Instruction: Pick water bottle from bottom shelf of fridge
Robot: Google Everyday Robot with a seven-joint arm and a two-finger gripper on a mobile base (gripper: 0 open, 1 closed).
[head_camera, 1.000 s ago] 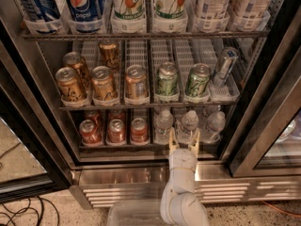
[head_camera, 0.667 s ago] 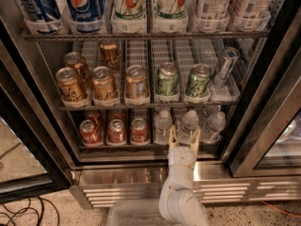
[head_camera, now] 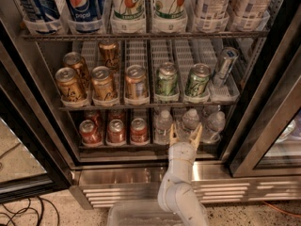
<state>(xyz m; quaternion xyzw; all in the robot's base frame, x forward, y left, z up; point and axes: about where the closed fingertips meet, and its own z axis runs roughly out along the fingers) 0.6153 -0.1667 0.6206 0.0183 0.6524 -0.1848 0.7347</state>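
The fridge [head_camera: 197, 171] stands open in the camera view. On its bottom shelf [head_camera: 141, 146] stand three clear water bottles with white caps: left [head_camera: 163, 125], middle [head_camera: 189, 121] and right [head_camera: 214, 125]. My gripper [head_camera: 185, 134] is at the shelf's front lip, open, with its pale fingers [head_camera: 173, 134] on either side of the middle bottle's lower body. The white arm [head_camera: 178, 182] rises from below and hides that bottle's base.
Three red cans [head_camera: 115, 131] stand left of the bottles on the same shelf. The rack above holds gold cans [head_camera: 103, 84], green cans [head_camera: 167, 79] and a tilted silver can [head_camera: 225, 66]. A dark-framed glass door [head_camera: 268, 112] stands left; a vent grille [head_camera: 225, 192] below; cables [head_camera: 19, 215] on the floor.
The gripper has edged slightly inward toward the middle bottle. Nothing else has moved.
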